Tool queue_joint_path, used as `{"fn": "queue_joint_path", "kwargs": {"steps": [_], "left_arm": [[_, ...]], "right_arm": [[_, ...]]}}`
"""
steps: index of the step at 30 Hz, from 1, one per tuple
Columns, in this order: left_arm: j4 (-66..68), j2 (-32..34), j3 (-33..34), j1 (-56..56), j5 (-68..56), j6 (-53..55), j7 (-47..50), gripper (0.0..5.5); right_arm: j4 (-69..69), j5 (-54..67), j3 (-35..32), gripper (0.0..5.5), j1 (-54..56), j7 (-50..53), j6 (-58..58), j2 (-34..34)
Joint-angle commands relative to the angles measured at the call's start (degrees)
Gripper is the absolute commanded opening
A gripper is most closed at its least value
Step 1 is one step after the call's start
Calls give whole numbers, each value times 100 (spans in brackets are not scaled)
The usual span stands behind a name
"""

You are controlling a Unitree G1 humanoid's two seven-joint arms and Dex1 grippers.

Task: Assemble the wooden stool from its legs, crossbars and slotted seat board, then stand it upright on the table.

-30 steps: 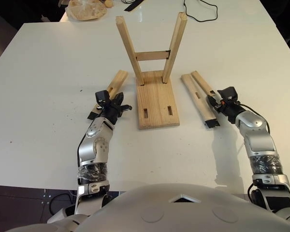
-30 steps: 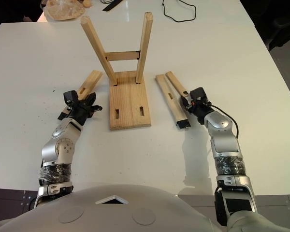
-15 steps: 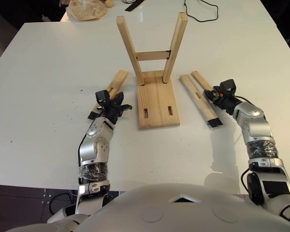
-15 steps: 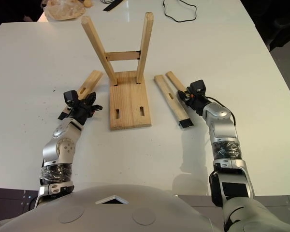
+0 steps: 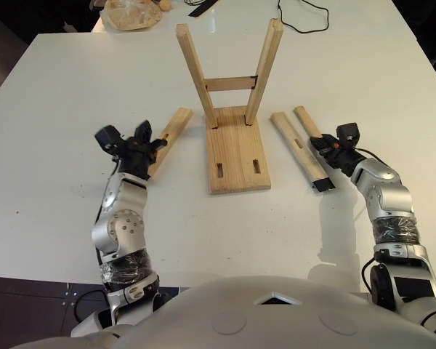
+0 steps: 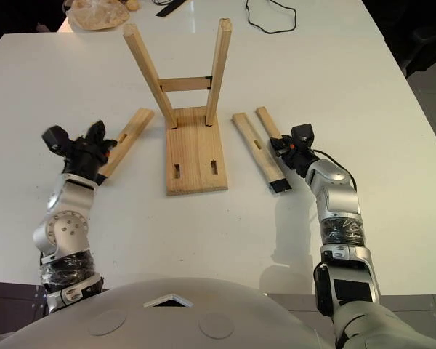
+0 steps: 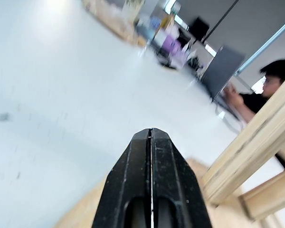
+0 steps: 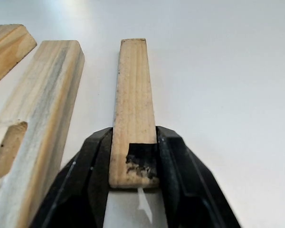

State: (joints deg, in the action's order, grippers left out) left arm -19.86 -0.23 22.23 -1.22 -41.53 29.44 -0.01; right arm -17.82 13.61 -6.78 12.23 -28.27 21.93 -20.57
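The slotted seat board [image 5: 235, 149] lies flat mid-table. Two legs joined by a crossbar [image 5: 229, 83] stand up from its far end. A loose leg [image 5: 168, 133] lies to its left, and a slotted leg [image 5: 298, 147] with a thin crossbar [image 5: 305, 121] beside it lies to its right. My left gripper [image 7: 151, 135] is shut and holds nothing, hovering at the near end of the left loose leg [image 7: 80, 213]. My right gripper [image 8: 134, 136] is shut on the near end of the thin crossbar [image 8: 133, 95], which rests on the table.
A crumpled bag [image 5: 131, 13] and a black cable [image 5: 302, 19] lie at the table's far edge. Bare white tabletop [image 5: 73, 87] spreads wide to the left, to the right and in front of the board.
My left arm has swung leftward and risen, its gripper now farther from the seat board. My right gripper has closed on the thin crossbar's near end.
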Motion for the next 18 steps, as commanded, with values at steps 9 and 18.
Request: {"fn": "queue_joint_path", "kwargs": {"steps": [9,18], "left_arm": [[-823,222,988,-1166,-2904,-306,1188,0],[-996,1220,780,-1711,-3993,-252,749,24]], "right_arm": [[-211,3784,-3016,131,2753,1862,1355,944],[2690,5033,-1495,131,1772,-457,2655,527]]}}
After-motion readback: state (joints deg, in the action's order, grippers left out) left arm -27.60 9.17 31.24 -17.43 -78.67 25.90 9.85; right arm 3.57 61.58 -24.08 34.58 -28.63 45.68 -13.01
